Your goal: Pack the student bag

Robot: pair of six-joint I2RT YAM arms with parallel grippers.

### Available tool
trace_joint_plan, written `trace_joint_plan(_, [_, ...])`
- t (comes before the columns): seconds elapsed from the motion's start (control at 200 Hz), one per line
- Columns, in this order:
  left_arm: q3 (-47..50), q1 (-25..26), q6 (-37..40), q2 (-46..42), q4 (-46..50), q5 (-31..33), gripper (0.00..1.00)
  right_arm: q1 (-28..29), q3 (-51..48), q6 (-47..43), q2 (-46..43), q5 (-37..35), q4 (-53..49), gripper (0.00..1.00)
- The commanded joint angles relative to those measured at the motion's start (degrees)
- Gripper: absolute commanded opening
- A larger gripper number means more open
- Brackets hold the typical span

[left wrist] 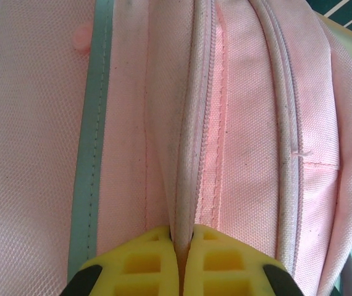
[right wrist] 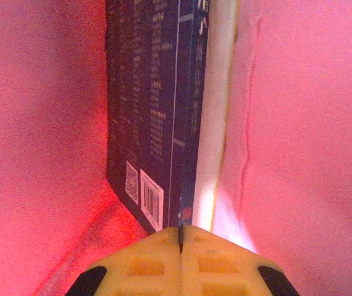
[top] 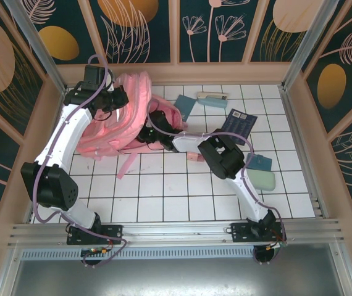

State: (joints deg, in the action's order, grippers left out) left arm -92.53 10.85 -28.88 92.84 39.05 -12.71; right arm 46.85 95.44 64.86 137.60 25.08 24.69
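1 student bag [top: 111, 132] lies on its side at the far left of the white tiled tabletop [top: 163, 191], its pink straps trailing toward the near edge. The right arm reaches into it and the left grips its outside, 1 from each side.

The left gripper [left wrist: 177, 246] sits at the bag's far upper end. In the left wrist view its 2 yellow fingertips [left wrist: 145, 262] are pressed together on a pale piped seam [left wrist: 185, 154], pinching that ridge of fabric. 1 grey reflective stripe [left wrist: 92, 123] runs to the left of the seam, 1 line of zipper teeth [left wrist: 208, 123] just to its right, and 2 more piped ridges curve further right.

The right gripper [right wrist: 181, 246] is inside the bag, with pink fabric glowing red on both sides of it. Its 2 fingertips are closed tight against each other with only a thin line between them, and nothing shows in the pinch. 1 dark navy book [right wrist: 151, 111] stands on edge directly in front of them, its lower corner just at the tips. It carries 1 barcode label [right wrist: 152, 206] and 1 square code patch [right wrist: 131, 183].

6 loose things lie on the tabletop to the right of the bag:
- 1 teal book [top: 185, 108] close beside the bag.
- 1 small pink box near the right gripper.
- 1 pale case [top: 212, 97] near the far wall.
- 1 dark navy booklet [top: 238, 126], partly under the right arm.
- 1 second teal book [top: 259, 163].
- 1 pale green pad [top: 264, 180] touching that second teal book's near edge.
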Motion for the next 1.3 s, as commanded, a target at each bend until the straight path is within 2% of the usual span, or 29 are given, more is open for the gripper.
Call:
trace_joint_plan(0.0, [-0.2,-0.17,-0.97,-2.84,-8.34,-3.85,0.0,0.76,4.99,1.57,4.56,2.79,1.59,0.0])
trace_joint_plan(0.16, [0.38,-0.13,-1.27,-2.92,-8.9,-4.37,0.0,1.66,14.58,1.67,10.32,5.17,-2.6,0.0])
trace_joint_plan(0.25, [0.54,-0.13,-0.37,-3.1,-8.29,-3.12,0.0,1.6,14.36,1.72,10.14,5.35,-2.4,0.0])
trace_joint_plan(0.505, [2.69,-0.16,2.6,-2.9,-7.11,1.68,0.0,-0.33,2.37,-1.73,-0.34,3.12,-0.77,0.15])
trace_joint_plan(0.645, [4.78,-0.19,4.3,-2.72,-6.64,4.64,0.0,-1.38,-3.25,-5.77,-7.82,0.52,-3.94,0.25])
trace_joint_plan(0.77, [7.19,-0.15,5.35,-3.0,-6.75,6.89,0.0,-2.61,-8.28,-9.05,-14.05,-2.44,-8.31,0.29])
trace_joint_plan(0.936, [11.23,-0.22,6.49,-3.0,-7.71,5.41,0.02,-4.93,-14.6,-12.39,-22.4,-7.43,-15.58,0.3])
trace_joint_plan(1.006, [13.56,-0.13,6.6,-2.96,-9.04,3.83,0.1,-5.95,-16.81,-14.32,-26.22,-10.18,-18.81,0.31])
trace_joint_plan(1.126, [15.9,-0.13,6.06,-2.62,-11.09,0.33,0.32,-7.83,-20.22,-17.64,-32.81,-15.35,-23.88,0.34])
trace_joint_plan(1.241, [16.67,-0.14,4.67,-2.12,-12.69,-1.96,0.45,-10.92,-23.65,-19.87,-38.68,-19.32,-28.31,0.36])
trace_joint_plan(1.296, [17.15,-0.14,3.58,-1.95,-13.83,-3.6,0.52,-12.82,-25.43,-21.13,-41.52,-22.14,-30.22,0.4])
